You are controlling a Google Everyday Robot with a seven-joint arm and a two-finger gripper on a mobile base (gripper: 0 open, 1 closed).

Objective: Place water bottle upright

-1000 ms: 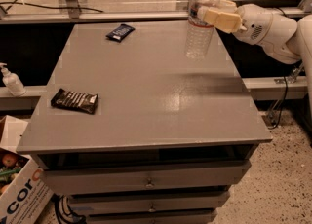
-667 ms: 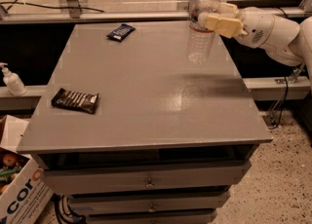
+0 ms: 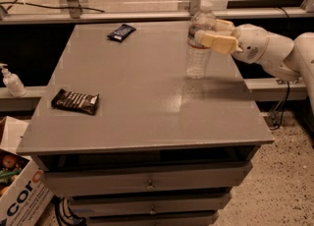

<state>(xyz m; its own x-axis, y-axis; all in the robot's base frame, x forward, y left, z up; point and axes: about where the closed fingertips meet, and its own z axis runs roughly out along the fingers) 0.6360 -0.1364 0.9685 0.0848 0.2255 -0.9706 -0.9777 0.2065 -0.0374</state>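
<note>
A clear bottle [image 3: 197, 60] with a white cap is seen upright at the right rear of a grey tabletop [image 3: 147, 87], its base at the surface, though it cannot be told whether it is touching. The bottle is gripped just below its neck by the claw [image 3: 206, 28], which is reached in from the right on a white arm and clamped on it, one cream finger on either side. A dark wrapper [image 3: 76, 101] is laid near the front left, a small packet [image 3: 121, 32] at the rear, and a pump bottle [image 3: 12, 80] is set on a ledge to the left.
</note>
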